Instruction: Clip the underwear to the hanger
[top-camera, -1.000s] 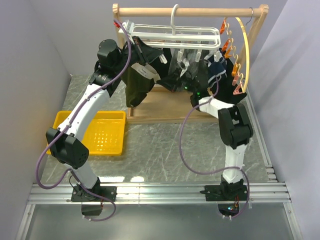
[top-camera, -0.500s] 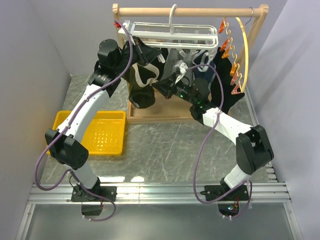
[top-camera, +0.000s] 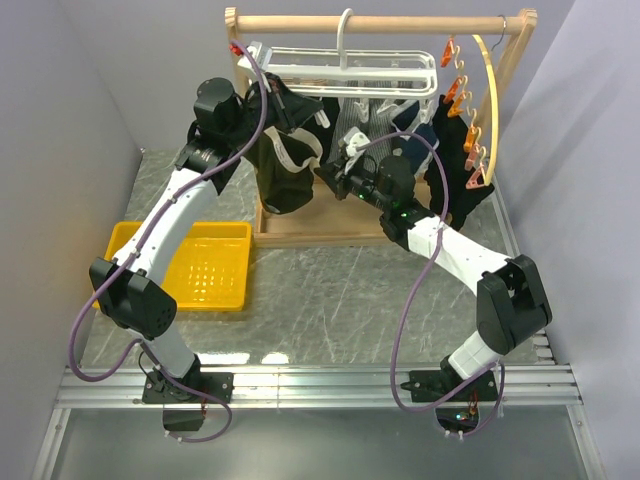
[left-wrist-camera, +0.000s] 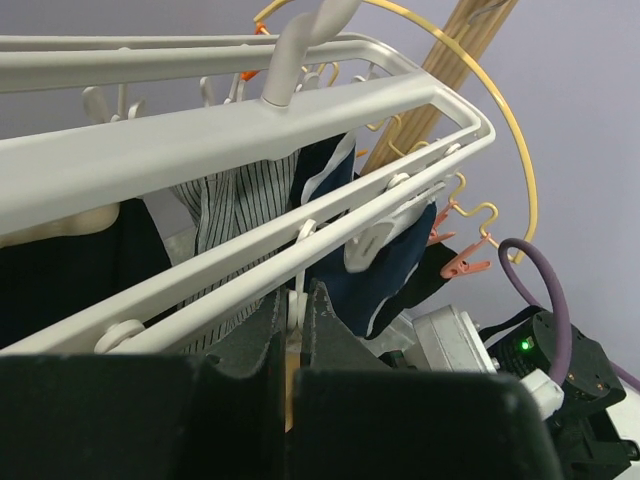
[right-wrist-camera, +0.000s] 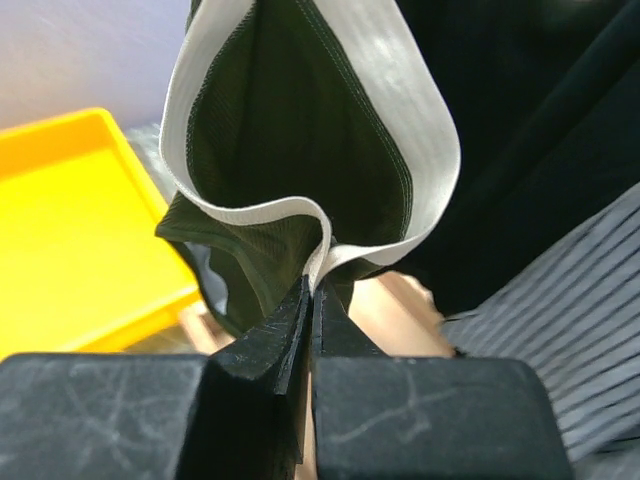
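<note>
Changed: right gripper (right-wrist-camera: 309, 292) has turned and is now clenched on the waistband (right-wrist-camera: 400, 95) fold.
Left gripper (left-wrist-camera: 292, 305): pinching a white clip on the hanger (top-camera: 345, 72).
Meaning: band likely held taut for clipping.

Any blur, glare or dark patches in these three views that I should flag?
Top external: evenly lit and sharp; the white hanger reads bright but not blown out. Left wrist: the nearest hanger bar is soft, being close to the lens, and the left gripper is nearly black. Right wrist: the beige waistband of the underwear is crisp, while the yellow tray behind is blurred.
</note>
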